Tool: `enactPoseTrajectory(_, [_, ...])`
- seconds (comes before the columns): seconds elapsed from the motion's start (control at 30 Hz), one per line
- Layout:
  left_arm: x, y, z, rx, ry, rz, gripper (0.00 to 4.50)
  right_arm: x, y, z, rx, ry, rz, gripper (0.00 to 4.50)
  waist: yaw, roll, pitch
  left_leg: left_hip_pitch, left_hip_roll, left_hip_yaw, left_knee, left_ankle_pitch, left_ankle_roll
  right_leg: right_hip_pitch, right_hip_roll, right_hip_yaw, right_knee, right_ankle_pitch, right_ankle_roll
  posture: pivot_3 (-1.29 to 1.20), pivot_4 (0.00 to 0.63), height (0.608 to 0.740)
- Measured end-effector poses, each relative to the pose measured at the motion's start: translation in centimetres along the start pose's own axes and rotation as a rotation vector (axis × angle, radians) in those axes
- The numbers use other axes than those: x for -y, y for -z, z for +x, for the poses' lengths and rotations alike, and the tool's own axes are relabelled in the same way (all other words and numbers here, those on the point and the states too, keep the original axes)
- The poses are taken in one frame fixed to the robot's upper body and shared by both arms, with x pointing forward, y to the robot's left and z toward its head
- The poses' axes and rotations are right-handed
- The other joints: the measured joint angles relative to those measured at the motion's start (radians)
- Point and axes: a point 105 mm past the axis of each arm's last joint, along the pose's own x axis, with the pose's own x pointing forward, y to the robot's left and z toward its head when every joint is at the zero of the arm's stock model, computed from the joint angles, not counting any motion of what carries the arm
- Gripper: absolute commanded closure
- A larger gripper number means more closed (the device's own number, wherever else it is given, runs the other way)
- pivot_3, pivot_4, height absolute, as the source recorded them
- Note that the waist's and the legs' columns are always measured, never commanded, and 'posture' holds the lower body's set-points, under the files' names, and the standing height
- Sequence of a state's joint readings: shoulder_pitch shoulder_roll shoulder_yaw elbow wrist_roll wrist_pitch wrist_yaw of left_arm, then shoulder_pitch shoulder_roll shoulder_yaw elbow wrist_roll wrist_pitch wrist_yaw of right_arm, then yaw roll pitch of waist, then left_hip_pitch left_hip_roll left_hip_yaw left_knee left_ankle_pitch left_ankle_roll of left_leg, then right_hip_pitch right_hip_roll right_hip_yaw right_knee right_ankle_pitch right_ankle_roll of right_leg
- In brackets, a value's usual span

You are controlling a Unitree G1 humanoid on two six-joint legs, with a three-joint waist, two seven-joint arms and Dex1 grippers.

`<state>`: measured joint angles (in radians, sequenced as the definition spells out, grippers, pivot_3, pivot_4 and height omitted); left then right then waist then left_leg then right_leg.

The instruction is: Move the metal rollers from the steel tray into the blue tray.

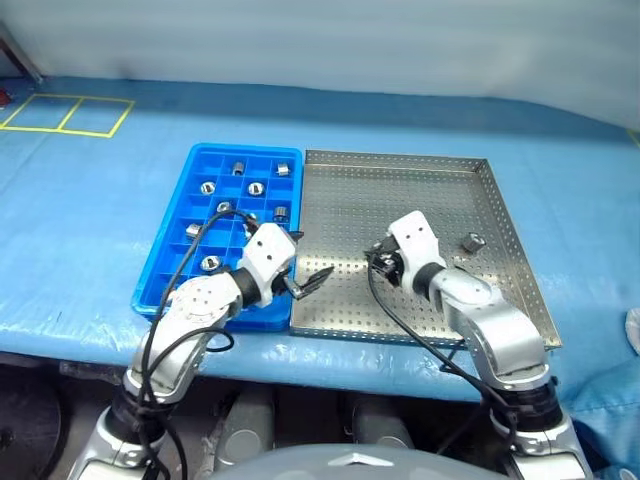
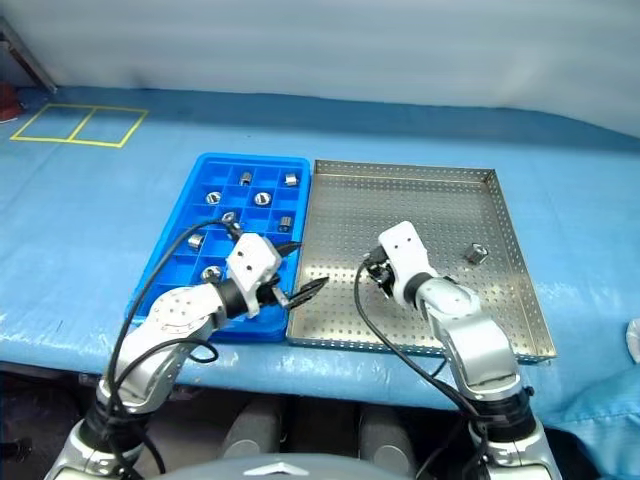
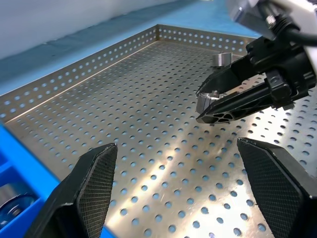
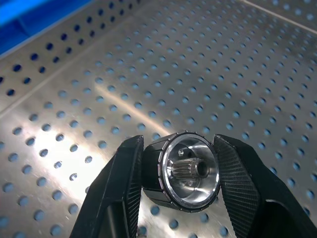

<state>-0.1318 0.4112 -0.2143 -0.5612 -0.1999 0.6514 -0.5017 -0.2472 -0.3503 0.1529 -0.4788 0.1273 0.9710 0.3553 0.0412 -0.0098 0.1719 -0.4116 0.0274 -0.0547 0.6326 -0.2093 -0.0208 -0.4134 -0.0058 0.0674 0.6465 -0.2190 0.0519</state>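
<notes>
The steel tray [image 1: 400, 190] lies to the right of the blue tray [image 1: 165, 262], rims touching. Several metal rollers [image 1: 256, 187] sit in the blue tray's compartments. One roller [image 1: 472, 241] lies loose on the steel tray's right side. My right gripper [image 1: 383, 262] hovers over the middle of the steel tray, shut on a shiny roller [image 4: 183, 171] held by its sides between both fingers. My left gripper [image 1: 308, 262] is open and holds nothing. It is at the steel tray's left rim and points at the right gripper [image 3: 218, 101].
Both trays rest on a table with a blue cover [image 1: 90, 220]. Yellow tape squares [image 1: 70, 113] mark the cover at the far left. A white object [image 1: 634, 332] shows at the right edge. The table's front edge runs just below the trays.
</notes>
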Motion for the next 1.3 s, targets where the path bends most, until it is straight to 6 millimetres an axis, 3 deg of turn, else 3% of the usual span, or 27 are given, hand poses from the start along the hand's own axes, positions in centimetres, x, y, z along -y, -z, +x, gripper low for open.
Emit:
enactPoseTrajectory(0.3, [-0.3,0.9,-3.1,-0.053,-0.137,-0.031,0.27,-5.6,-4.4,2.6,0.132,-0.269,-0.085,2.61,0.066,0.0,0.0,0.0,0.0,-0.002,-0.002,0.0,0.0,0.0,0.0,-0.002,0.0,-0.001,-0.001,0.45,0.15,0.74])
enactPoseTrajectory(0.67, [-0.6,1.8,-5.9,-0.097,-0.248,-0.07,0.27,-10.8,-6.4,3.6,0.197,-0.477,-0.127,2.61,0.149,0.0,0.0,0.0,0.001,-0.001,-0.002,0.0,0.0,-0.001,0.0,-0.003,0.0,-0.002,-0.003,0.49,0.15,0.74])
enactPoseTrajectory(0.97, [-1.8,3.0,-7.8,-0.152,-0.333,-0.081,0.27,-13.1,-5.6,3.9,0.169,-0.568,-0.133,2.61,0.199,0.0,0.0,-0.001,0.001,-0.001,-0.003,0.0,-0.001,-0.003,0.0,-0.003,-0.001,-0.002,-0.004,0.5,0.15,0.74])
enactPoseTrajectory(1.3, [-1.5,3.3,-7.8,-0.17,-0.329,-0.093,0.27,-13.3,-5.1,3.9,0.152,-0.571,-0.14,2.61,0.255,0.0,0.0,-0.002,0.001,0.0,-0.004,-0.001,-0.003,-0.005,0.0,-0.004,-0.001,-0.003,-0.004,0.5,0.15,0.74])
